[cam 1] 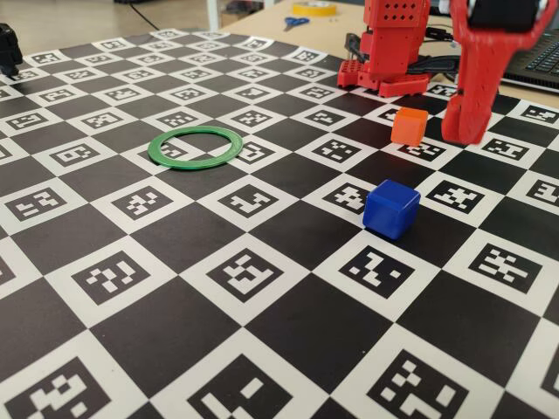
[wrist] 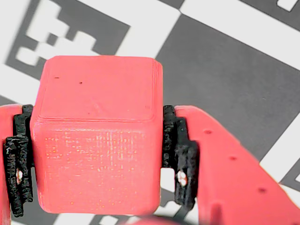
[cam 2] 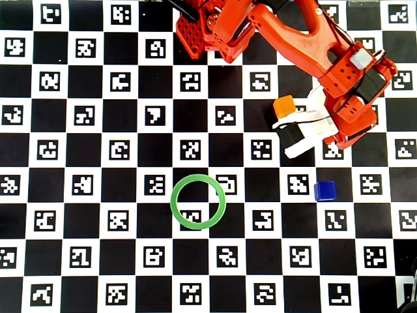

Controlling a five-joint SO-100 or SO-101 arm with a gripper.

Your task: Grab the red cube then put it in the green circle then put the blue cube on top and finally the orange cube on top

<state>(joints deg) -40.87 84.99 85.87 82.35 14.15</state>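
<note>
The wrist view is filled by the red cube (wrist: 96, 140), which is clamped between the black pads (wrist: 180, 159) of my gripper (wrist: 98, 159), shut on its two sides. In the fixed view the gripper (cam 1: 461, 129) is held up above the board at the far right, and the red cube is hidden behind it. The orange cube (cam 1: 409, 126) (cam 2: 284, 105) sits just left of the gripper. The blue cube (cam 1: 391, 208) (cam 2: 324, 190) lies nearer the camera. The green circle (cam 1: 152, 148) (cam 2: 173, 201) lies flat and empty on the board to the left, well away from the gripper.
The checkerboard mat with printed markers covers the table. The arm's red base (cam 1: 393, 52) (cam 2: 202, 32) stands at the back. Beyond the mat lie blue scissors (cam 1: 295, 22), a yellow tape roll (cam 1: 314, 7) and a keyboard (cam 1: 537, 57). A black object (cam 1: 9, 48) sits far left.
</note>
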